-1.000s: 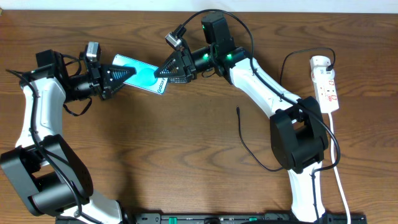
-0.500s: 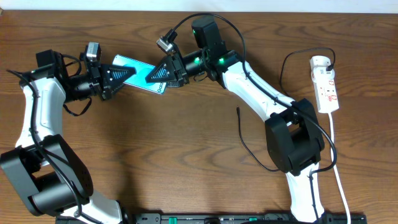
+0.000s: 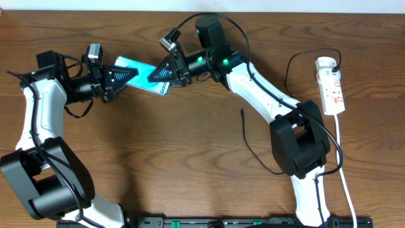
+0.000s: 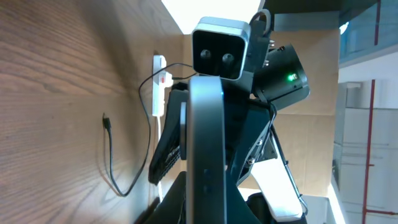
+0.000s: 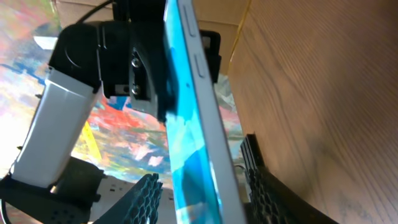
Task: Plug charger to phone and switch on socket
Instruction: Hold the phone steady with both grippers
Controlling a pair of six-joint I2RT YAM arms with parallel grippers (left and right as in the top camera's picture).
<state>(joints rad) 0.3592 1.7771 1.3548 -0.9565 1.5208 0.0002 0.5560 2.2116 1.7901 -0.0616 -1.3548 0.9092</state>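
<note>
The phone [image 3: 140, 73], cyan screen up, is held above the table at the back left. My left gripper [image 3: 123, 77] is shut on its left end; in the left wrist view the phone's dark edge [image 4: 205, 124] stands between my fingers [image 4: 205, 208]. My right gripper [image 3: 164, 76] is open and straddles the phone's right end; in the right wrist view the phone [image 5: 193, 124] sits between the mesh fingers [image 5: 205, 190] with a gap on the left side. The charger's plug tip [image 3: 243, 114] lies loose on the table. The socket [image 3: 333, 88] lies at the far right.
The thin black charger cable [image 3: 253, 152] loops across the table's right half and runs up to the white adapter [image 3: 326, 63]. The socket's white cord [image 3: 345, 171] runs down the right edge. The socket and cable also show in the left wrist view [image 4: 158, 87].
My right gripper has moved left along the table's back, and its fingers now reach over the phone's right end. The left arm and phone have stayed still.
</note>
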